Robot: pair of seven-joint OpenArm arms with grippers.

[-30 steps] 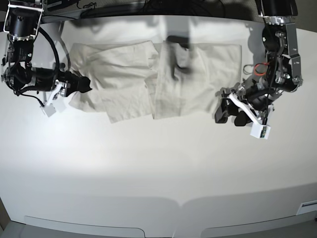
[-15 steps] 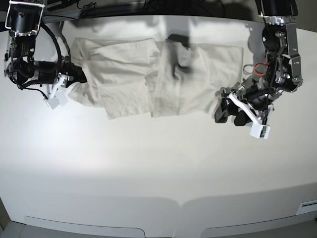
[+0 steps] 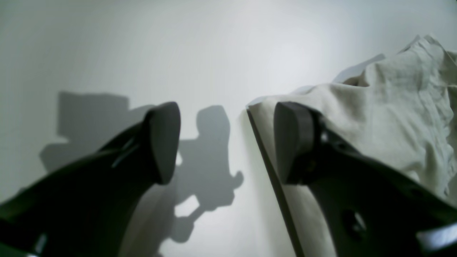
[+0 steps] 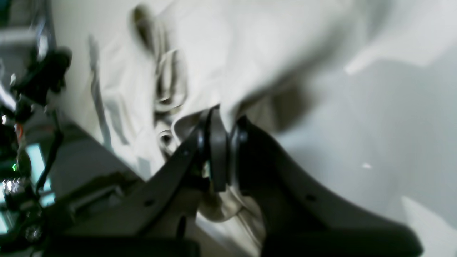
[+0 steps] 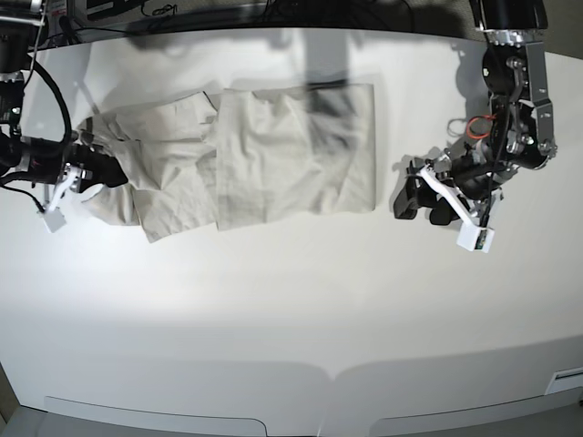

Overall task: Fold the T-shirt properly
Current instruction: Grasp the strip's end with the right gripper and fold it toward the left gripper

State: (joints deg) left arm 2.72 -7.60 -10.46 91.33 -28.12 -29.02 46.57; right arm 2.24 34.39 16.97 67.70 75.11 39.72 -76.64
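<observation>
A cream, wrinkled T-shirt (image 5: 255, 150) is spread flat on the far worktop (image 5: 291, 309), with the end near my right arm bunched and lifted.

I work on a white table (image 5: 291, 300), its top smooth and lit most brightly across the middle. Its front edge curves, and two shallow panels (image 5: 155, 414) sit along that edge, meeting near the centre. At the far edge dark cables (image 5: 228, 11) run along the back, against a black backdrop. Near my left arm a small red ring (image 5: 475, 127) lies on the table, with a pale loop just beside it; it may be a rubber band, but it is too small to tell. At the front corner on that side a small white label (image 5: 567, 378) is stuck to the edge.
</observation>
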